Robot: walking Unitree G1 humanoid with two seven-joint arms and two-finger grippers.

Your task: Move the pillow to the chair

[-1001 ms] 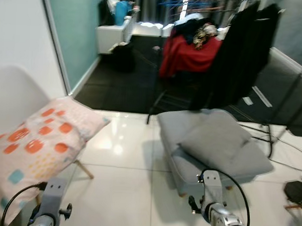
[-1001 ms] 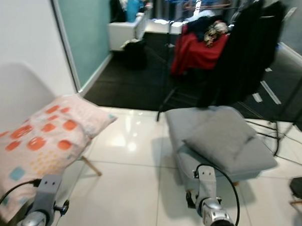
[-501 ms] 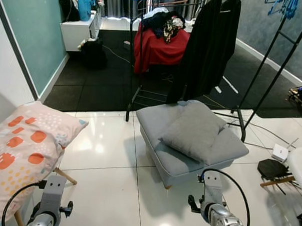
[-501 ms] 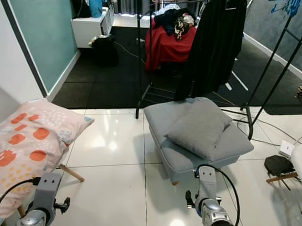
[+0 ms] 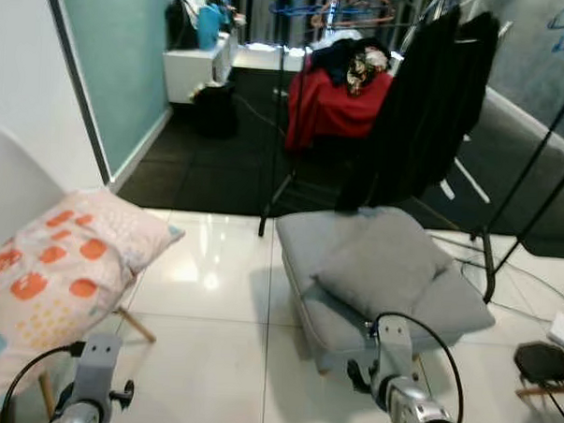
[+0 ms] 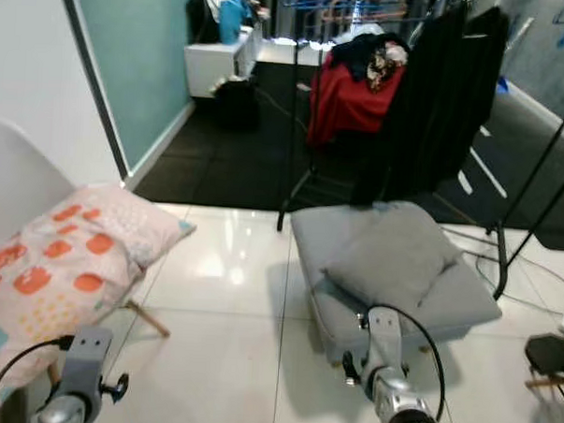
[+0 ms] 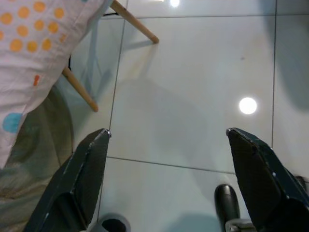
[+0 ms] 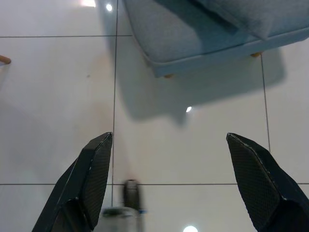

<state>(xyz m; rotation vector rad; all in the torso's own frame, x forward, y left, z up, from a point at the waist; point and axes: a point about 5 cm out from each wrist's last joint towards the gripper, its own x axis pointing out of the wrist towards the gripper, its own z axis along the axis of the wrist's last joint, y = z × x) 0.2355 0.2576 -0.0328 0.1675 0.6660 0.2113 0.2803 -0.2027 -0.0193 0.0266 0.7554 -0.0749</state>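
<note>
Both open hands, left hand (image 7: pixel 166 179) and right hand (image 8: pixel 169 181), hang empty, spotted pillow (image 5: pixel 50 276) lying beside the left.

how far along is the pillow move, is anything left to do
It looks done: the white pillow with orange spots already lies on the white chair with wooden legs. Nothing is in hand; the left gripper and right gripper hang open over the tiled floor. A grey cushion sits on the grey footstool, untouched.
</note>
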